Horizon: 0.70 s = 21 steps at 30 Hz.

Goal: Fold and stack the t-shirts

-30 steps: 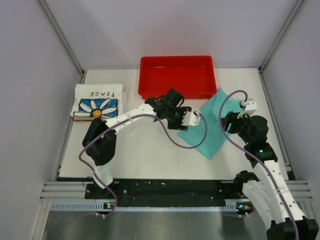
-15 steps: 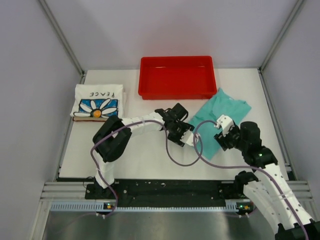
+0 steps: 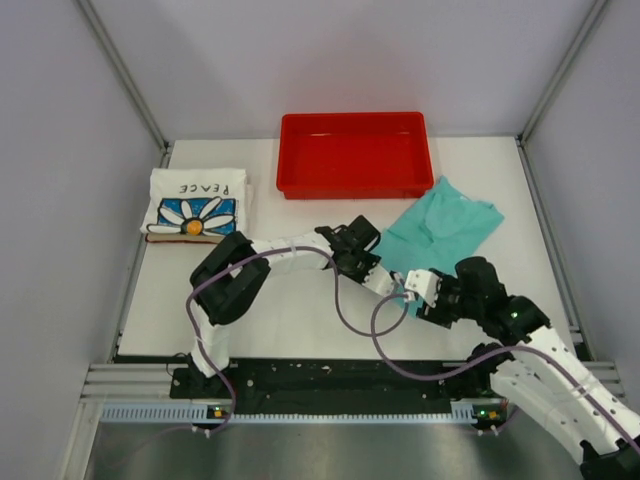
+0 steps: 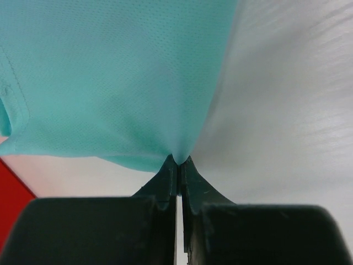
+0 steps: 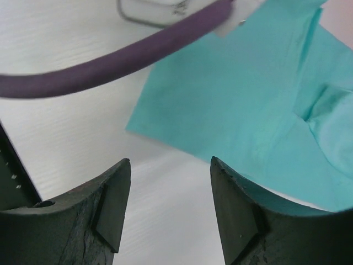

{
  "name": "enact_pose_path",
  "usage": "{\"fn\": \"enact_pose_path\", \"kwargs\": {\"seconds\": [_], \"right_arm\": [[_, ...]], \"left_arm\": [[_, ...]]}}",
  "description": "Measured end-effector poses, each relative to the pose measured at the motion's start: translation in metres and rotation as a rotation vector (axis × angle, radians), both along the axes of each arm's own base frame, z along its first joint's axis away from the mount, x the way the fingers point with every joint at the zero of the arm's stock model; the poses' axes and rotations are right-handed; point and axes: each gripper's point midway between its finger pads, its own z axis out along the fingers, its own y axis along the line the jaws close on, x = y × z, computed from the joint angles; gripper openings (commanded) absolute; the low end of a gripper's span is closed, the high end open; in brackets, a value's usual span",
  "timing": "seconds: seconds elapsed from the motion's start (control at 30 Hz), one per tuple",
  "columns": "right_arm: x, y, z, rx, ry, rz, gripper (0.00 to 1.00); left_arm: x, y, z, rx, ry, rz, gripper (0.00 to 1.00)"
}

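The left gripper [image 4: 178, 164] is pressed together, pinching what seems the left corner of the teal t-shirt [image 3: 445, 225], center right. The right gripper [image 5: 170, 193] stands spread beside it. The daisy t-shirt [image 3: 196, 205] lies folded, upper left.

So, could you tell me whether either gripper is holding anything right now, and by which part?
The left gripper is shut on the teal t-shirt, pinching its left corner. The right gripper is open and holds nothing.

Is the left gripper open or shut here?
Shut: the left gripper has its jaws pressed together in its wrist view, pinching a corner of the teal t-shirt.
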Motion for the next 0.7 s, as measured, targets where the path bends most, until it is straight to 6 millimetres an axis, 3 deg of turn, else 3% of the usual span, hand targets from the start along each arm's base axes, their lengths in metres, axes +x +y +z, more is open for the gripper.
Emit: {"fn": "enact_pose_path", "kwargs": {"seconds": [0.1, 0.23, 0.37, 0.47, 0.57, 0.63, 0.7], "right_arm": [[-0.021, 0.007, -0.012, -0.073, 0.042, 0.114, 0.59], [-0.038, 0.014, -0.013, -0.14, 0.047, 0.222, 0.62], [-0.035, 0.026, 0.024, -0.063, 0.026, 0.206, 0.59], [-0.039, 0.056, 0.067, 0.053, 0.021, 0.242, 0.59], [-0.064, 0.102, 0.105, 0.166, 0.008, 0.349, 0.56], [-0.087, 0.127, 0.117, 0.215, 0.033, 0.381, 0.54], [-0.107, 0.145, 0.111, 0.221, 0.084, 0.371, 0.55]], "left_arm": [[-0.012, 0.009, 0.0, 0.002, 0.03, 0.029, 0.0], [-0.044, 0.037, -0.001, 0.031, 0.119, 0.087, 0.0], [-0.086, 0.077, 0.0, 0.081, 0.236, 0.164, 0.0], [-0.115, 0.104, -0.001, 0.111, 0.316, 0.218, 0.0], [-0.138, 0.126, -0.006, 0.125, 0.367, 0.253, 0.0], [-0.151, 0.137, -0.005, 0.123, 0.397, 0.274, 0.0], [-0.161, 0.144, -0.004, 0.132, 0.428, 0.293, 0.0]]}}
